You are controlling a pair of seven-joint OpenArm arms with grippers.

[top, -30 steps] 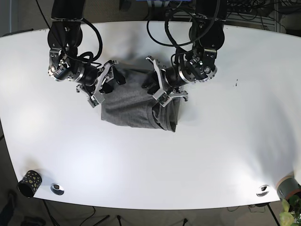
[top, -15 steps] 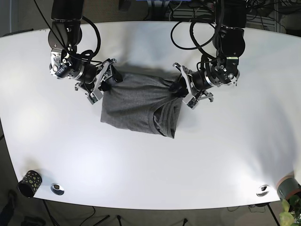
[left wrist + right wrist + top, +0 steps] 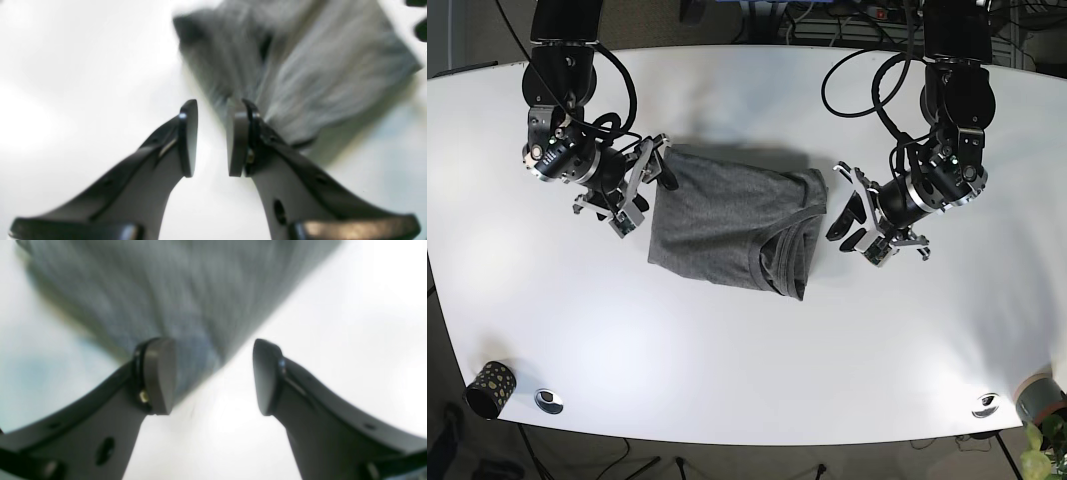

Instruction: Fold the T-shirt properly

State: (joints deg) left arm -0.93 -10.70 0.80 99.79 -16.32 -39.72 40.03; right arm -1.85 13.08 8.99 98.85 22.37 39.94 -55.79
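The grey T-shirt (image 3: 723,226) lies folded in a rough rectangle on the white table (image 3: 747,350), with the collar and a doubled edge at its right side. My left gripper (image 3: 851,218) hovers just right of that edge, apart from the cloth. In the left wrist view the left gripper (image 3: 212,137) stands narrowly open with only bare table between its fingers, and the T-shirt (image 3: 300,76) lies beyond. My right gripper (image 3: 649,172) is at the shirt's upper left corner. In the right wrist view the right gripper (image 3: 213,376) is half open, one finger (image 3: 159,375) over the edge of the T-shirt (image 3: 173,290).
A black dotted cup (image 3: 490,388) and a small round fitting (image 3: 548,401) sit at the table's front left corner. Another fitting (image 3: 985,405) and a potted plant (image 3: 1043,410) are at the front right.
The left arm has lifted off the shirt's right side and drawn away to the right and forward. The right gripper shifted slightly outward at the left corner. The shirt lies flatter.
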